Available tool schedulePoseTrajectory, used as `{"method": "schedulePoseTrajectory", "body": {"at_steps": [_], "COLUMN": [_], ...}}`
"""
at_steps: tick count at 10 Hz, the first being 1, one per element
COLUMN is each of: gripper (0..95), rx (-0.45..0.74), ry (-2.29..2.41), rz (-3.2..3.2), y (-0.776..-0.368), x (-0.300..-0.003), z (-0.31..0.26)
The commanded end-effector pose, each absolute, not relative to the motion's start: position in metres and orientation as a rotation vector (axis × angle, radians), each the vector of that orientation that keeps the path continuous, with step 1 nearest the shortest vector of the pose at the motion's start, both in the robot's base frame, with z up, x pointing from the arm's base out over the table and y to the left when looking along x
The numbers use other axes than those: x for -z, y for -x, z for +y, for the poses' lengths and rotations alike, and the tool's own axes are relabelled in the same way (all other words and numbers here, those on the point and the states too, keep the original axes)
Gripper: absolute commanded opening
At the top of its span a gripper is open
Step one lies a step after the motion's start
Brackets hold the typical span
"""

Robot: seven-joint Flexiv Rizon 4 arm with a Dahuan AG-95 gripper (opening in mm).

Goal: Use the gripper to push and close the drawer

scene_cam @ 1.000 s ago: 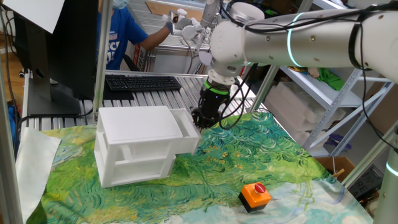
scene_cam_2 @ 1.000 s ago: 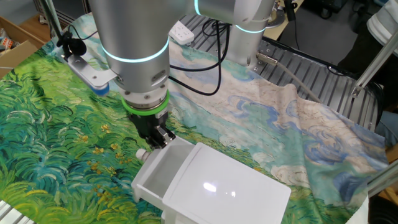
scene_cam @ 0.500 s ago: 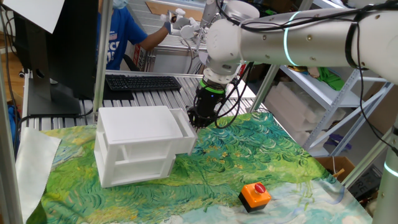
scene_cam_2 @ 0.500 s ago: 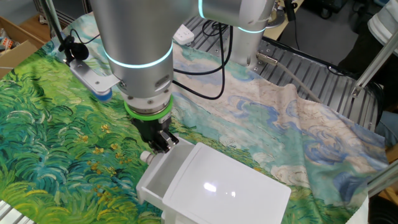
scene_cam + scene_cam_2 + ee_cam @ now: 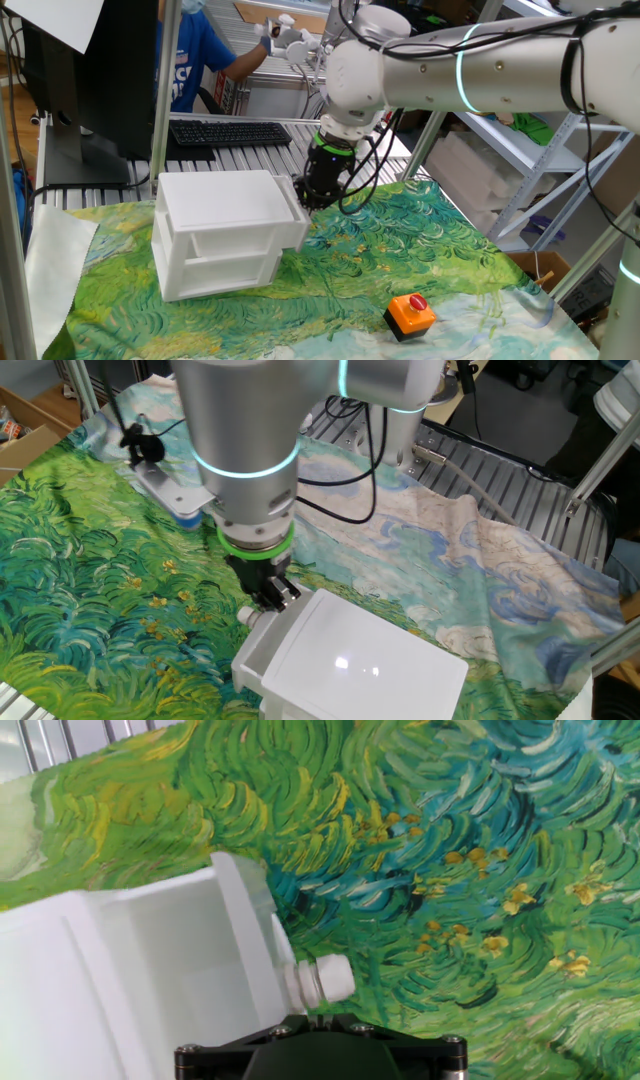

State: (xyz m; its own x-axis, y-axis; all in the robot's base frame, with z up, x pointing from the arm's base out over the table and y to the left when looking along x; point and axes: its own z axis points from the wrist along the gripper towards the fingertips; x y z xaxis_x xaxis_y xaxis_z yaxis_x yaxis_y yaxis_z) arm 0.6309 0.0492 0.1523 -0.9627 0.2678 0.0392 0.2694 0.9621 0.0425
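The white two-drawer cabinet (image 5: pixel 218 201) stands on the painted cloth at the left. Its upper drawer (image 5: pixel 298 208) sticks out a short way to the right. My black gripper (image 5: pixel 306 194), under its green ring, is shut and presses against the drawer's front panel. In the other fixed view the gripper (image 5: pixel 270 596) sits at the drawer's front edge (image 5: pixel 258 656), just above the small white knob (image 5: pixel 248 617). The hand view shows the drawer's inside (image 5: pixel 150 980), the knob (image 5: pixel 322 982) and the closed gripper (image 5: pixel 318 1018) right at it.
An orange box with a red button (image 5: pixel 410 312) lies on the cloth at the front right. A black keyboard (image 5: pixel 230 132), a monitor (image 5: pixel 85 90) and a person in blue (image 5: pixel 195 60) are behind the table. Metal shelving (image 5: pixel 530 150) stands to the right.
My gripper has moved left toward the cabinet and pushed the upper drawer inward. The drawer now sticks out much less than before.
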Motion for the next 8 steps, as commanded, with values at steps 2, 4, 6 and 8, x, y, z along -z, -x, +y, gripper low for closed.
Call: {"method": "schedulePoseTrajectory", "body": {"at_steps": [2,4,6,8], "gripper": [0.0,0.0,0.0,0.0], "rx": [0.072,0.074,0.073,0.074], "ry": [0.444,0.454,0.464,0.475], "rz": [-3.071,-3.071,-3.070,-3.069], "y": [-0.6321,-0.6313,-0.6308,-0.6295], "x": [-0.1576,-0.1566,-0.1566,-0.1566], "z": [0.0535,0.0557,0.0575,0.0600]}}
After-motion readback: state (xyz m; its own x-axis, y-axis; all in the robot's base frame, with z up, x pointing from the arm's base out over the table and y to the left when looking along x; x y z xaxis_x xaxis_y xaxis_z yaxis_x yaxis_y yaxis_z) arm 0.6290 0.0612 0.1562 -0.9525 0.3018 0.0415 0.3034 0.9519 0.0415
